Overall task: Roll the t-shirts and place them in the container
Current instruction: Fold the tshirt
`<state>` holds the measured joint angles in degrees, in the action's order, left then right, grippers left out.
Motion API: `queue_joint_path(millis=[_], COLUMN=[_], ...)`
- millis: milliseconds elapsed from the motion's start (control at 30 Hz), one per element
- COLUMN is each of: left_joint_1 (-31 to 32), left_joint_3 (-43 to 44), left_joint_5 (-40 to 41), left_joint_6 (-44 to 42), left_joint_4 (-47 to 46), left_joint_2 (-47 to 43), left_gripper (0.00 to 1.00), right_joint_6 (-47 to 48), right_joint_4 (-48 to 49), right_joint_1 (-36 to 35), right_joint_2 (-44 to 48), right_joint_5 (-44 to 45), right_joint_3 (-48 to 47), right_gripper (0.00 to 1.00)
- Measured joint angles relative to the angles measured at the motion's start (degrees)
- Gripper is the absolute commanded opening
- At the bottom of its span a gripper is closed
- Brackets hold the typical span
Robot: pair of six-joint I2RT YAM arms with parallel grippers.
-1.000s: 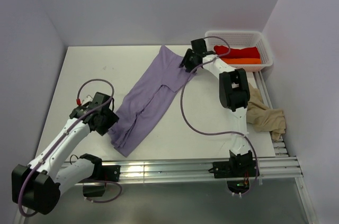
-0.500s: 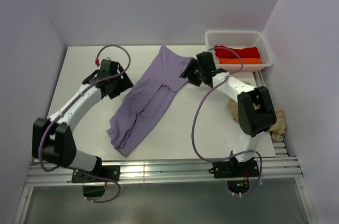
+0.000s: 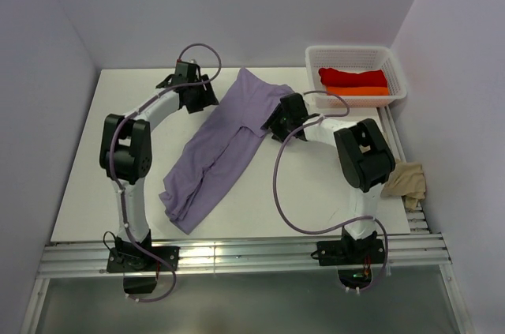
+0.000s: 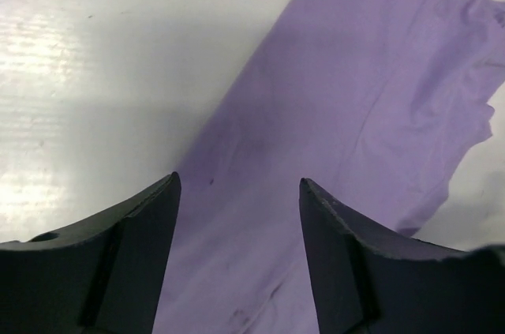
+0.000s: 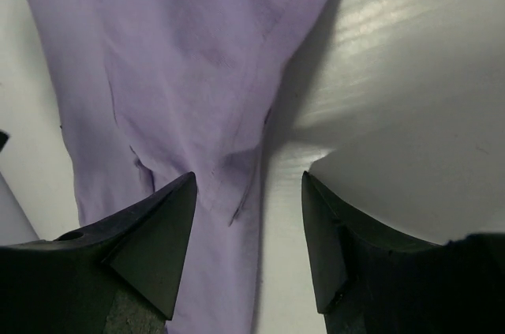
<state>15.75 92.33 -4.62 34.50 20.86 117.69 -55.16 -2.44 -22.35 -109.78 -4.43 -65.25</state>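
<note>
A lavender t-shirt (image 3: 217, 148) lies flat and folded narrow, running diagonally from the far middle of the table to the near left. My left gripper (image 3: 203, 99) is open at the shirt's far left edge; in the left wrist view (image 4: 238, 180) only lavender cloth (image 4: 355, 97) shows between its fingers. Open as well, my right gripper (image 3: 278, 125) hovers over the shirt's right sleeve edge; seen from the right wrist (image 5: 248, 178), it straddles the cloth (image 5: 181, 73) and bare table. Red (image 3: 353, 76) and orange (image 3: 361, 91) t-shirts lie in the basket. A beige t-shirt (image 3: 407, 180) is crumpled at the right.
A white mesh basket (image 3: 394, 73) stands at the far right corner. Walls close in the table on the left, back and right. An aluminium rail (image 3: 237, 255) runs along the near edge by the arm bases.
My left arm swung from the shirt's near hem up to its far left edge. My right gripper drew back a little along the shirt's far right edge. The shirt lies where it was.
</note>
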Motion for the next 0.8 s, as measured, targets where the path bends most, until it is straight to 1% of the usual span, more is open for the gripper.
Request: queue_joint_path(millis=[100,200,233,400,433,467,500,567,600,667,700,733,767,800], left_joint_1=[-0.3,-0.5,-0.6,-0.7,-0.7,-0.7,-0.7,-0.8,-0.8,-1.0,-1.0,-1.1,-1.1,-1.2], left_joint_3=[2.4,2.4,2.4,2.4,2.4,2.5,2.6,3.5,4.3,5.7,6.3,6.8,7.3,8.1], left_joint_5=[-1.7,-2.9,-3.3,-5.3,-5.7,-6.0,-6.2,-6.3,-6.3,-6.2,-6.1,-5.8,-5.6,-5.3], left_joint_6=[-0.9,-0.9,-0.9,-1.0,-1.1,-1.0,-1.2,-1.3,-1.3,-1.3,-1.2,-1.1,-1.1,-1.0], left_joint_4=[-0.2,-0.1,-0.2,-1.0,-1.3,-1.6,-1.7,-1.6,-1.5,-1.2,-1.1,-0.9,-0.7,-0.2], left_joint_2=[4.0,5.9,6.5,8.1,8.3,8.6,9.0,10.0,10.7,11.7,12.2,12.6,12.9,13.3], left_gripper=[0.64,0.61,0.59,0.57,0.50,0.46,0.39,0.29,0.22,0.15,0.08,0.03,0.00,0.00], right_joint_6=[-1.0,-2.1,-2.3,-3.3,-3.4,-3.4,-3.5,-3.5,-3.5,-3.5,-3.4,-3.3,-3.3,-3.3], right_joint_4=[1.7,3.1,3.4,4.5,4.5,4.5,4.4,4.4,4.4,4.1,3.9,3.7,3.5,3.3], right_joint_1=[0.0,0.0,-0.1,-0.4,-0.5,-0.5,-0.6,-0.7,-0.8,-0.8,-0.9,-0.9,-0.9,-1.0], right_joint_2=[-0.9,-2.1,-2.6,-4.9,-5.1,-5.3,-5.6,-6.0,-6.2,-6.8,-7.2,-7.6,-8.2,-8.5], right_joint_5=[0.6,0.9,1.2,1.8,1.8,1.9,1.9,1.9,2.0,2.0,2.1,2.1,2.1,2.0], right_joint_3=[-0.2,-0.8,-1.2,-3.0,-3.3,-3.5,-3.7,-4.1,-4.3,-4.9,-5.5,-6.2,-6.9,-7.5], right_gripper=[0.60,0.52,0.47,0.38,0.35,0.33,0.31,0.23,0.19,0.10,0.04,0.03,0.00,0.00])
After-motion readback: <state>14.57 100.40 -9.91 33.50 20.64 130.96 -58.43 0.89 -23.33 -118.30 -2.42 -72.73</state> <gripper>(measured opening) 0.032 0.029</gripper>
